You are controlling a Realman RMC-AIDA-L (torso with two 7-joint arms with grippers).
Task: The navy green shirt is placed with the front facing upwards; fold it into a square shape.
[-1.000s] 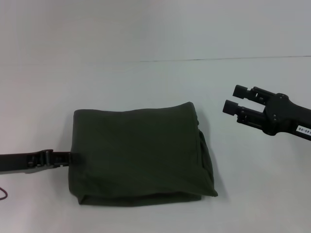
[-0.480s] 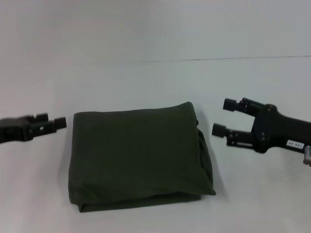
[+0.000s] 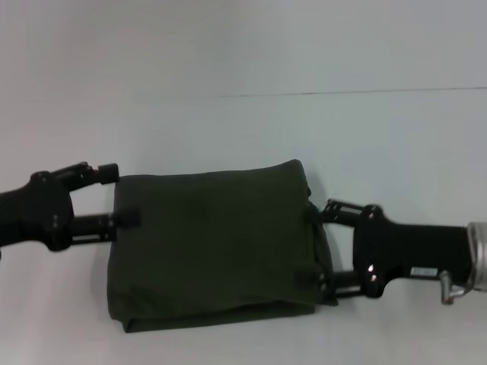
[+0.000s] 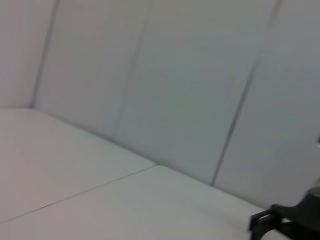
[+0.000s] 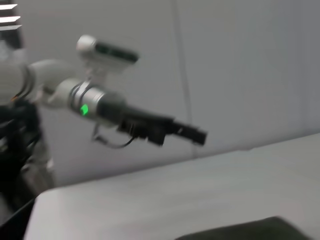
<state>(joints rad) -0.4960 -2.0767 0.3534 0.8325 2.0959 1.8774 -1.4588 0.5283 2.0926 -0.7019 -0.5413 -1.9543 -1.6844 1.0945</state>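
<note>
Navy green shirt [image 3: 217,243] lies folded square on table [image 3: 228,129]; left tool [image 3: 122,196] spread wide at its left edge, right tool [image 3: 313,247] wide at right edge.

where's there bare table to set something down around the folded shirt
Free: the wide stretch of table beyond the navy green shirt, up to the seam line. Crowded: both flanks, with the left gripper open at its left edge and the right gripper open at its right edge.
</note>
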